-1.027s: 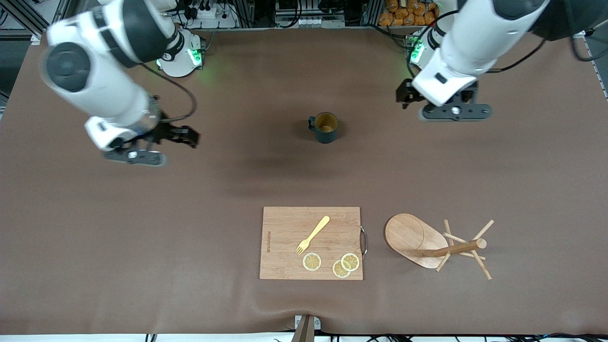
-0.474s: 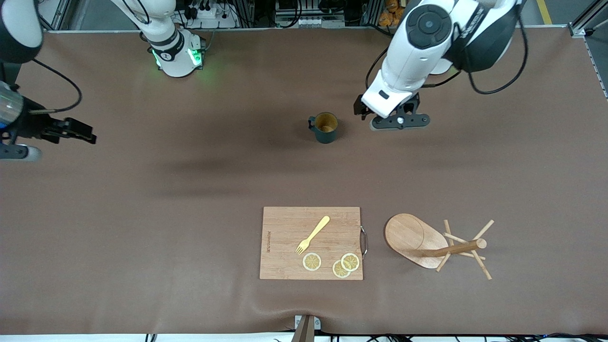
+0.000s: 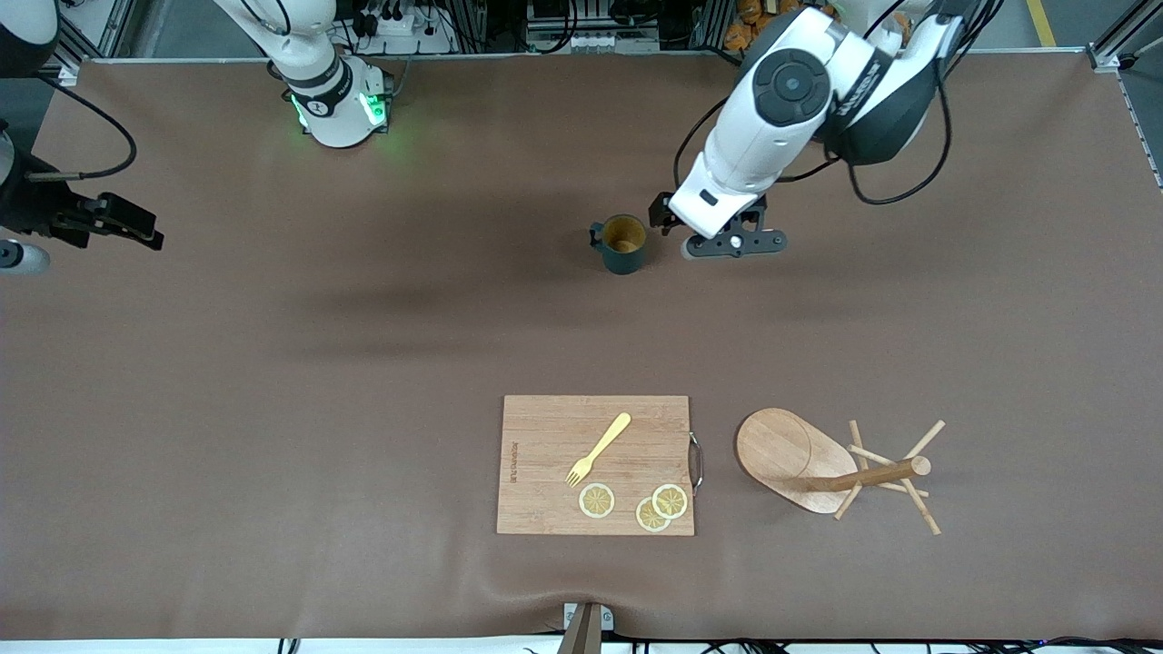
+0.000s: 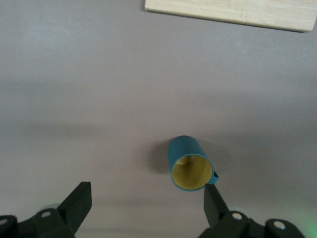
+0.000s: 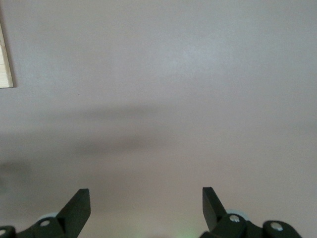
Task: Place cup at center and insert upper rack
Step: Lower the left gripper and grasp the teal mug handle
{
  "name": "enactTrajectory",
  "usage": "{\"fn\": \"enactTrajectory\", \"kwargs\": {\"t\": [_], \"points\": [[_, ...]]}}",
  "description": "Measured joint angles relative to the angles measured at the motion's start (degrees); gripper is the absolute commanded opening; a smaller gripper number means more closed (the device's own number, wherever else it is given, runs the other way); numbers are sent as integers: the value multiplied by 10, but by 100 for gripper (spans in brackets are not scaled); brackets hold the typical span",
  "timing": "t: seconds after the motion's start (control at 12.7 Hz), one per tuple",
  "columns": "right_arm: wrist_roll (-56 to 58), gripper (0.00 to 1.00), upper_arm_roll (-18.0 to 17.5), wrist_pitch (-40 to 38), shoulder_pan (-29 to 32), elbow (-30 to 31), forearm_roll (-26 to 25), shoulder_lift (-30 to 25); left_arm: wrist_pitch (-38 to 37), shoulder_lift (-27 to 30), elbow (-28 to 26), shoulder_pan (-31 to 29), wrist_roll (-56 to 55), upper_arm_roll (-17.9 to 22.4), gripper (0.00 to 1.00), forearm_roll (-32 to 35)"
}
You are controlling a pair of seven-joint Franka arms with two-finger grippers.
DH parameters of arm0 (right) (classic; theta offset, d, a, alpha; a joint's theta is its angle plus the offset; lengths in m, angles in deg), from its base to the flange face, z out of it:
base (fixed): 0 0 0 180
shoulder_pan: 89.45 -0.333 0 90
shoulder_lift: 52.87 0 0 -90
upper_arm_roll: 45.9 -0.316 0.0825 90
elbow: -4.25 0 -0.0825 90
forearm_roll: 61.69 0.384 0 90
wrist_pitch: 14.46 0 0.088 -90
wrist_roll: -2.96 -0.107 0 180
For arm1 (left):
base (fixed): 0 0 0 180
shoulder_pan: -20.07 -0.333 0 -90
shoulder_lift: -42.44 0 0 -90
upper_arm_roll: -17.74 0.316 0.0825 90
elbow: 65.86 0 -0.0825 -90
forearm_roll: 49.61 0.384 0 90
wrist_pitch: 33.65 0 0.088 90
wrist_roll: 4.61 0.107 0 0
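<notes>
The dark teal cup [image 3: 621, 243] stands upright with its tan inside showing, in the part of the table nearer the robots' bases. My left gripper [image 3: 731, 243] hovers open just beside it, on the side toward the left arm's end. In the left wrist view the cup [image 4: 189, 167] lies close to one fingertip [image 4: 212, 197], outside the gap of the left gripper [image 4: 147, 196]. The upper rack [image 3: 822, 465] stands upright, nearer the front camera, with its post and pegs pointing up. My right gripper [image 5: 146, 198] is open and empty over bare cloth at the right arm's end.
A wooden cutting board [image 3: 545, 436] lies beside the rack, toward the right arm's end. On it are a yellow fork [image 3: 598, 448] and three lemon slices [image 3: 636, 504]. Brown cloth covers the whole table.
The left arm has swung in toward the cup and come close beside it. The right arm has pulled away to the right arm's end of the table. Cup and rack have not moved.
</notes>
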Motion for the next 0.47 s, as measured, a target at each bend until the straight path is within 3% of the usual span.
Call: {"fn": "enactTrajectory", "kwargs": {"t": [0.24,0.47], "points": [[0,100,9,-1,1,0,-1,-4,73,-15,-43,35,-51,-3,100,0],[0,100,13,-15,8,-3,-1,-7,96,-23,-64,55,-80,-3,97,0]]}}
